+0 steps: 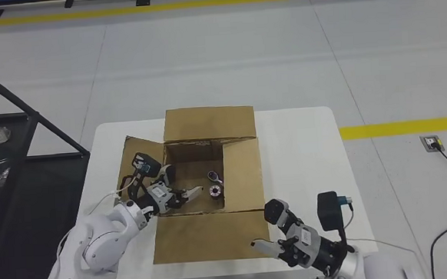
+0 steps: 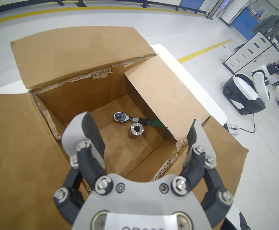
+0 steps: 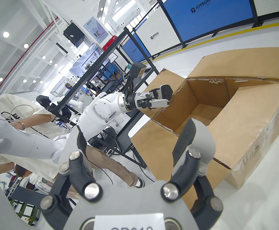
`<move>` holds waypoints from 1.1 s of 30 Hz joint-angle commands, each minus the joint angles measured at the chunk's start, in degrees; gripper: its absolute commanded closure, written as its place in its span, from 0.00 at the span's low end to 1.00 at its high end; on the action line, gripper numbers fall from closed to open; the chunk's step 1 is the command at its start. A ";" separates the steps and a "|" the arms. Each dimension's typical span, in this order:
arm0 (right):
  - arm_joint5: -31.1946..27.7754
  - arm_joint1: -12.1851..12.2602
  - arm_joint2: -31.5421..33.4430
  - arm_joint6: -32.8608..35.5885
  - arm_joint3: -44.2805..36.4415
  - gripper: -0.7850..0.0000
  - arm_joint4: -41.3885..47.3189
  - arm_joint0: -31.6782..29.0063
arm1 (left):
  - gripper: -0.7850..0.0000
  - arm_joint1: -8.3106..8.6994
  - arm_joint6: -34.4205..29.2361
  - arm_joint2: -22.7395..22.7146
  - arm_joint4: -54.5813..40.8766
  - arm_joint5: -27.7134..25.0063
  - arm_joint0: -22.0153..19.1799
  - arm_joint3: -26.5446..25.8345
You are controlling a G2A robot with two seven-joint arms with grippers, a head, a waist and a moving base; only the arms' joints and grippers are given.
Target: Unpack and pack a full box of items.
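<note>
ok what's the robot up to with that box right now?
Nothing is held at the moment. The cardboard box sits open on the white table, three flaps folded out and the right one folded in over part of the opening. The left gripper hangs open over the box's opening. On the box floor lie a green-handled ratchet and a metal socket. The right gripper is open too, by the box's near flap, holding nothing.

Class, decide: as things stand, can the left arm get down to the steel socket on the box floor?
Probably yes: the left gripper is open over the open box and nothing covers the socket. The ratchet close beside it and an inward-leaning flap could crowd the grasp.
</note>
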 commanded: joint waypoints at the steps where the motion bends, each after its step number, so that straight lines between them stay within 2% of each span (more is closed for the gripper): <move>1: 0.00 -0.01 -0.01 0.01 0.01 0.00 -0.01 0.02 | 0.00 0.00 -0.02 0.00 0.00 0.00 -0.02 0.00; 8: 0.00 -0.01 -0.01 0.01 0.01 0.00 -0.01 0.02 | 0.00 -0.04 -0.54 0.32 -1.83 0.27 0.28 0.61; 11: -2.03 0.07 -1.90 -0.09 1.14 0.00 5.54 1.06 | 0.00 -0.16 -3.08 1.75 -6.15 -0.88 -1.42 1.12; 14: -1.18 0.26 -2.61 0.90 1.82 0.00 5.95 2.72 | 0.00 -0.38 -7.75 4.12 -11.56 -1.58 -4.73 4.00; 18: -0.28 0.51 -3.33 1.08 2.11 0.00 6.04 3.35 | 0.00 -1.04 -14.89 8.96 -16.57 -0.06 -10.91 9.53; 20: -0.07 0.65 -3.09 0.58 2.46 0.00 6.43 3.02 | 0.00 -1.54 -17.88 11.53 -18.65 1.92 -14.03 13.12; 23: -0.39 0.90 -2.44 -0.17 3.16 0.00 7.51 2.25 | 0.00 -2.44 -21.70 15.11 -24.28 2.06 -18.29 19.09; 28: -1.11 1.30 -1.64 -1.06 3.87 0.00 8.43 1.18 | 0.00 -4.03 -24.06 19.78 -30.61 2.31 -24.11 28.14; 33: -1.39 1.65 -1.58 -1.51 3.89 0.00 8.72 0.77 | 0.00 -5.93 -23.18 23.69 -37.64 0.74 -27.62 35.53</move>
